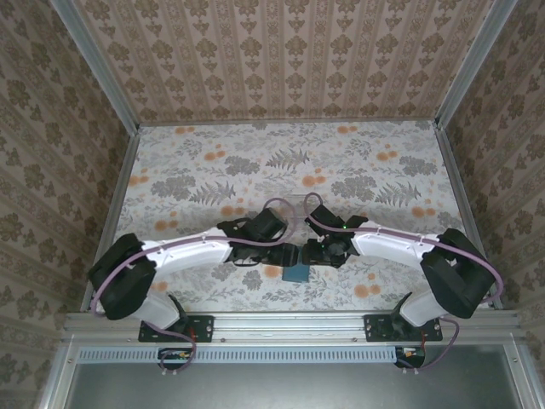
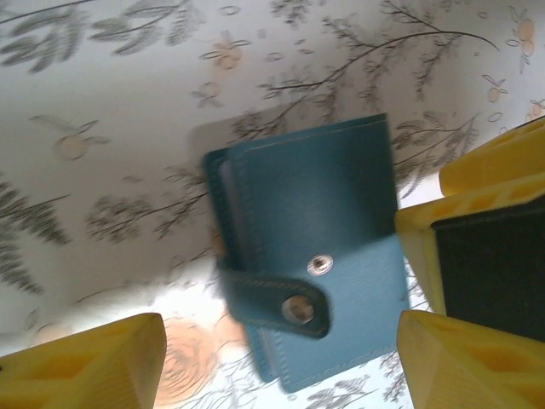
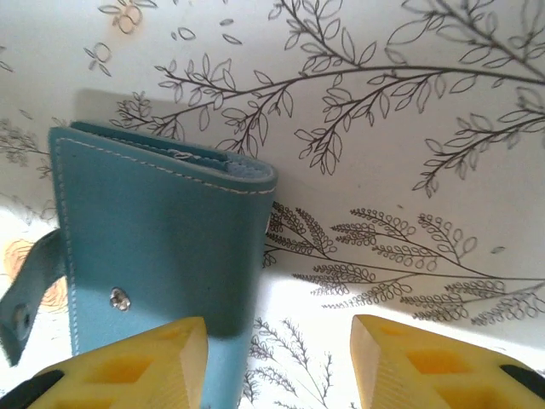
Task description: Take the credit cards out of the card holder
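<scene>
The teal card holder (image 1: 297,273) lies folded on the floral table between the two arms. In the left wrist view the card holder (image 2: 315,247) shows its snap tab (image 2: 281,302) lying loose beside the metal stud (image 2: 320,265). My left gripper (image 2: 281,366) hangs open above it, one yellow finger on each side. My right gripper (image 3: 277,358) is open too, and the card holder (image 3: 162,247) sits under its left finger (image 3: 128,366), with bare table between the jaws. The credit cards are hidden inside the holder. From above, the left gripper (image 1: 285,253) and right gripper (image 1: 313,254) nearly meet.
A faint clear plastic box (image 1: 296,204) stands just behind the grippers. The metal frame rail (image 1: 289,322) runs along the table's near edge, and patterned walls close in the other three sides. The right gripper's yellow fingers (image 2: 494,170) crowd the left wrist view's right side.
</scene>
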